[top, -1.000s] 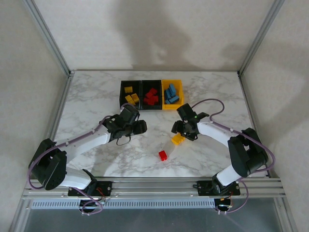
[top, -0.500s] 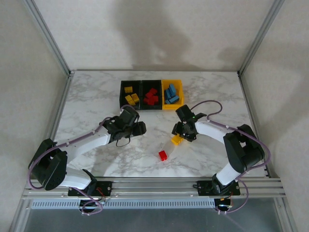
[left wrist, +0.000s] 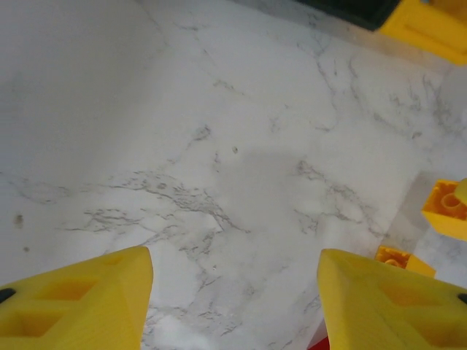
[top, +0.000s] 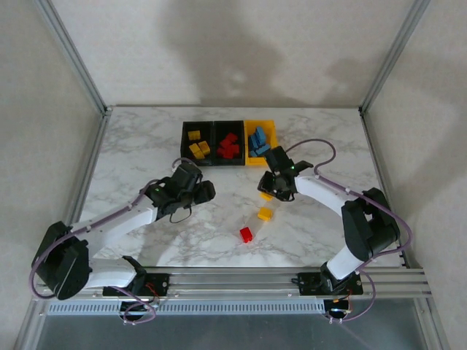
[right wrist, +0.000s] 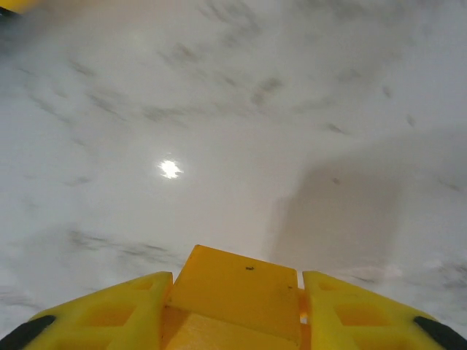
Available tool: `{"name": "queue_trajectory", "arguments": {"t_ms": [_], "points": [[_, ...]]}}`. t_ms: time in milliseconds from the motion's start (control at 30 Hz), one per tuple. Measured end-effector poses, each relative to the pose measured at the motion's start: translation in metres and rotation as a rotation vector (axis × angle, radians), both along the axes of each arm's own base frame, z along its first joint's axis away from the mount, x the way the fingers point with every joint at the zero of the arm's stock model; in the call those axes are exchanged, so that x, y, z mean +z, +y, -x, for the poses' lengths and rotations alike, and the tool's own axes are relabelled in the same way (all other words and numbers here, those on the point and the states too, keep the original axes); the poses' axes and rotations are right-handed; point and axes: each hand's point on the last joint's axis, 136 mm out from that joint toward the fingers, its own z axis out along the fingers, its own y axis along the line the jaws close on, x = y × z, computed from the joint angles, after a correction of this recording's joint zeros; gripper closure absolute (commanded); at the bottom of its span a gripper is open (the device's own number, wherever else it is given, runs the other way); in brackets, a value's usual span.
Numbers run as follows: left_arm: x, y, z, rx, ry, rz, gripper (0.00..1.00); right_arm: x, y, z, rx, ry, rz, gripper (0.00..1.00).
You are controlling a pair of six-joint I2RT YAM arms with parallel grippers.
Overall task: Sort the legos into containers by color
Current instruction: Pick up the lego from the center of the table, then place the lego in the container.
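up close, right hand (right wrist: pixel 233 286) pinches yellow lego (right wrist: pixel 235 297) (overhead: a speck).

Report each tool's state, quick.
Left tool: open, holding nothing.
Right tool: closed on a yellow lego.

the left arm (top: pixel 117 215) stretched forward and to the right from its base, elbow low, its wrist tipped downward. the left gripper (top: pixel 207 192) had its yellow fingers (left wrist: pixel 80 299) spread wide with nothing between them. the right arm (top: pixel 332 195) folded at the elbow and reached leftward toward the middle. the right gripper (top: pixel 268 191) pointed down, its jaws pressed against both sides of a yellow lego (right wrist: pixel 237 288).
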Motion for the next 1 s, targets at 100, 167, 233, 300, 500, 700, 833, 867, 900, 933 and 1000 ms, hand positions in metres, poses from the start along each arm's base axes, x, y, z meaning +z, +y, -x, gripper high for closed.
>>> {"name": "queue_trajectory", "arguments": {"t_ms": [100,167,233,300,500,700,833,867,900,933,1000], "points": [[0.011,0.019,-0.004,0.078,-0.027,0.034,0.36,0.030,0.020,-0.022,0.036,-0.076,-0.041,0.64],[0.018,0.033,-0.006,0.128,-0.043,0.053,0.35,0.047,0.040,-0.038,0.071,-0.122,-0.066,0.64],[0.025,0.047,-0.007,0.179,-0.058,0.069,0.34,0.060,0.063,-0.054,0.111,-0.159,-0.095,0.64],[0.031,0.061,-0.008,0.230,-0.068,0.078,0.34,0.068,0.088,-0.069,0.154,-0.187,-0.119,0.63],[0.036,0.087,-0.008,0.322,-0.068,0.085,0.33,0.084,0.158,-0.109,0.264,-0.253,-0.187,0.63],[0.034,0.092,-0.005,0.337,-0.052,0.079,0.34,0.092,0.202,-0.144,0.310,-0.302,-0.254,0.62],[0.034,0.093,-0.004,0.341,-0.050,0.080,0.34,0.094,0.224,-0.163,0.330,-0.323,-0.297,0.62],[0.034,0.093,-0.004,0.342,-0.050,0.080,0.34,0.093,0.229,-0.166,0.336,-0.328,-0.310,0.61],[0.034,0.093,-0.004,0.342,-0.049,0.079,0.34,0.092,0.233,-0.169,0.341,-0.329,-0.319,0.61],[0.034,0.094,-0.003,0.342,-0.048,0.079,0.34,0.090,0.236,-0.172,0.341,-0.330,-0.326,0.61],[0.036,0.094,-0.002,0.342,-0.052,0.081,0.34,0.086,0.241,-0.175,0.344,-0.326,-0.338,0.60]]}}
